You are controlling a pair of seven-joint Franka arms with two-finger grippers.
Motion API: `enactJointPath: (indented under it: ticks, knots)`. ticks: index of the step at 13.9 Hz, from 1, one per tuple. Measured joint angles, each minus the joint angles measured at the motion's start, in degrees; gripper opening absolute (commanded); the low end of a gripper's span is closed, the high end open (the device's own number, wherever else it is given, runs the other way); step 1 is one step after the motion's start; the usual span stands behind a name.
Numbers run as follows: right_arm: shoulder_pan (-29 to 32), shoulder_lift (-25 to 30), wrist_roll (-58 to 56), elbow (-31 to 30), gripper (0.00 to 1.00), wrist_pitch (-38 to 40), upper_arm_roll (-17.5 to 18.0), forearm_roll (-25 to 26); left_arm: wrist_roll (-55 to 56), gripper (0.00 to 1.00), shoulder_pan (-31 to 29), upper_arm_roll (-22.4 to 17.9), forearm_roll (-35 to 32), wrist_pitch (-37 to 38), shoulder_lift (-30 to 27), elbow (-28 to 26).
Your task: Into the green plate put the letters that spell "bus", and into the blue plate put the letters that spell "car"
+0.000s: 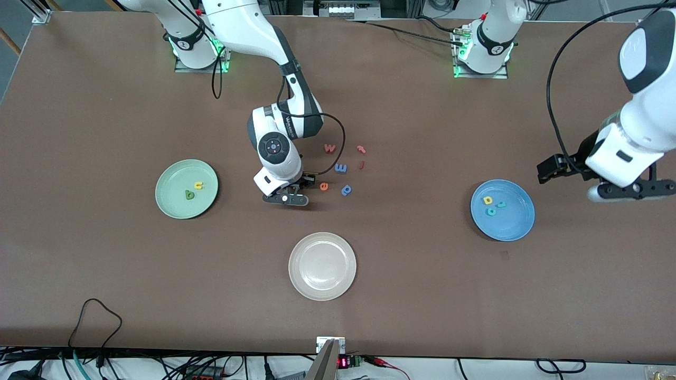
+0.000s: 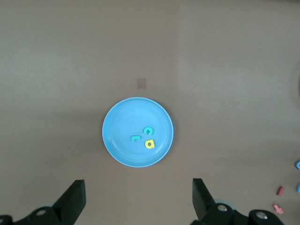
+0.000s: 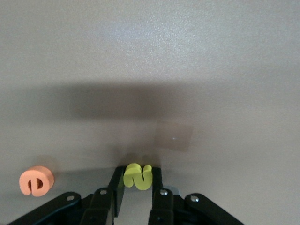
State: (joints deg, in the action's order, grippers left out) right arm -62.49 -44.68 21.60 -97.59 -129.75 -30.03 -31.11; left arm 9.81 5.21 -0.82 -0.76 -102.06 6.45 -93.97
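Observation:
My right gripper (image 3: 137, 177) is down at the table beside the loose letters, shut on the yellow "s" (image 3: 138, 176); in the front view the right gripper (image 1: 305, 186) hides that letter. The green plate (image 1: 174, 203) toward the right arm's end holds the dark green "b" (image 1: 189, 195) and the yellow "u" (image 1: 198, 185). The blue plate (image 1: 515, 221) toward the left arm's end holds the yellow "a" (image 1: 488, 200), teal "c" (image 1: 491, 211) and teal "r" (image 1: 500, 204). My left gripper (image 2: 138, 199) hangs open above the table beside the blue plate (image 2: 119, 136).
Loose letters lie just beside the right gripper: an orange "e" (image 1: 324, 186), a blue letter (image 1: 346, 190), another blue one (image 1: 340, 168), and several red ones (image 1: 361, 149). A cream-white plate (image 1: 322, 266) sits nearer the front camera.

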Motion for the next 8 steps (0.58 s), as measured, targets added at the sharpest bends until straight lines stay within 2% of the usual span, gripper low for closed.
enactJointPath:
  ticks: [2, 4, 6, 8]
  knots:
    - [0.0, 0.0, 0.0, 0.0, 0.15, 0.0, -0.1, 0.0, -0.1, 1.00, 0.1, -0.1, 0.0, 0.6, -5.1, -6.5]
    - [-0.3, 0.5, 0.0, 0.3, 0.15, 1.3, -1.7, 0.0, -0.5, 1.00, 0.1, -0.2, 0.1, 3.3, -7.4, -10.3]
    - [-1.0, 2.5, -0.5, 0.9, 0.15, 8.4, -7.7, 1.1, -0.6, 1.00, 0.1, -0.3, 0.4, 3.0, -6.6, -10.6]
    - [-1.5, 4.8, -4.2, 0.6, 0.16, 15.5, -15.3, 4.0, -0.6, 1.00, 0.0, -0.5, 0.5, 2.4, -4.1, -8.1]
